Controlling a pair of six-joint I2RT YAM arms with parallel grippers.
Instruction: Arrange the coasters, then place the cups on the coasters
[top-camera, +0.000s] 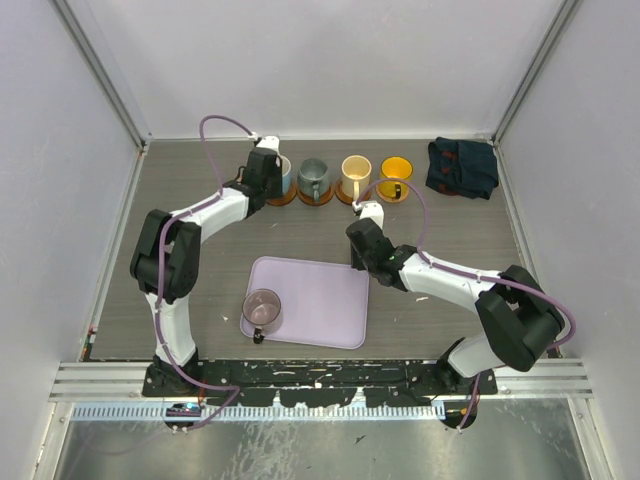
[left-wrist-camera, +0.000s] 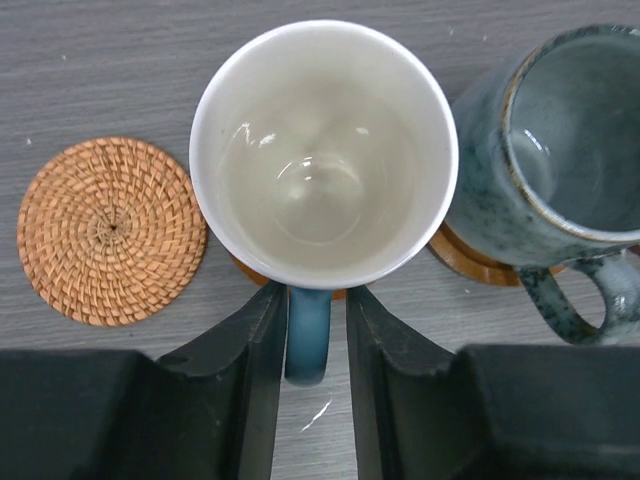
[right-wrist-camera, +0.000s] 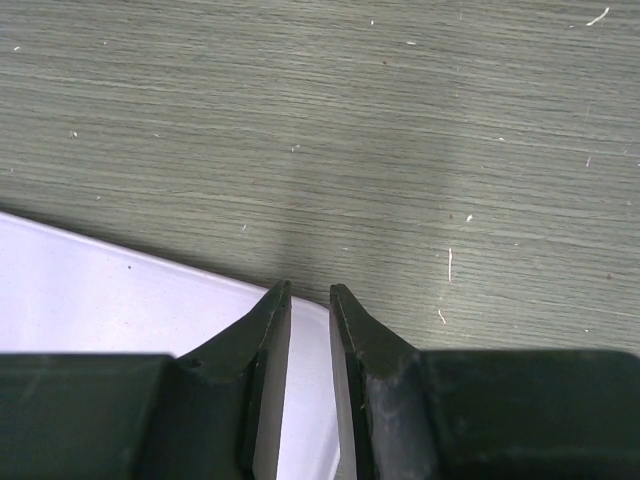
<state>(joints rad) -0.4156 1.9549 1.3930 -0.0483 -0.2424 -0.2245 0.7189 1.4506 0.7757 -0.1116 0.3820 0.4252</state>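
In the left wrist view the light blue cup (left-wrist-camera: 323, 150), white inside, stands on a coaster (left-wrist-camera: 243, 268) that mostly hides under it. My left gripper (left-wrist-camera: 315, 290) is open astride its blue handle (left-wrist-camera: 308, 335), with a gap at the right finger. An empty woven coaster (left-wrist-camera: 112, 230) lies to its left. The grey-green cup (left-wrist-camera: 560, 150) sits on its own coaster (left-wrist-camera: 470, 262) to the right. In the top view the cream cup (top-camera: 355, 175) and orange-yellow cup (top-camera: 396, 175) continue the row. The mauve cup (top-camera: 263, 310) stands on the lavender tray (top-camera: 320, 295). My right gripper (right-wrist-camera: 310, 288) is narrowly open and holds nothing.
A dark blue cloth (top-camera: 462, 167) lies at the back right. The right gripper (top-camera: 358, 262) hovers over the tray's far right corner (right-wrist-camera: 120, 290). White walls and metal rails close in the table on three sides.
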